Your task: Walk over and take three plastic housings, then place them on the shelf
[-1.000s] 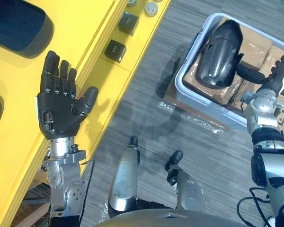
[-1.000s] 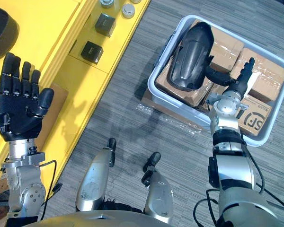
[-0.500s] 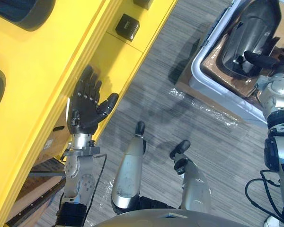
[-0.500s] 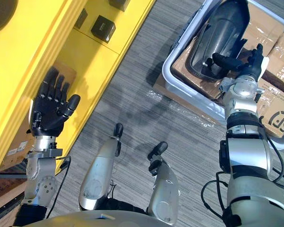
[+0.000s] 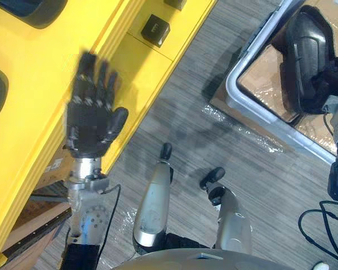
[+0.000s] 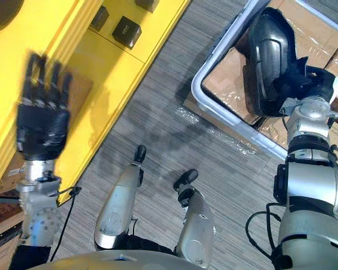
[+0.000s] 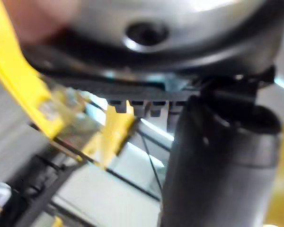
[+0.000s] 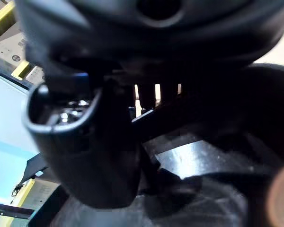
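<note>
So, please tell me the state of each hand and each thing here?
left hand: open, fingers straight, raised before the yellow shelf, holding nothing.
right hand: shut on the plastic housing.
plastic housing: tilted on its edge in the grey bin.
cardboard boxes: wrapped, lying in the bin.

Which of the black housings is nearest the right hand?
The housing in the grey bin, tilted on edge: the right hand grips its rim. The other housings lie on top of the yellow shelf, near the open left hand.
</note>
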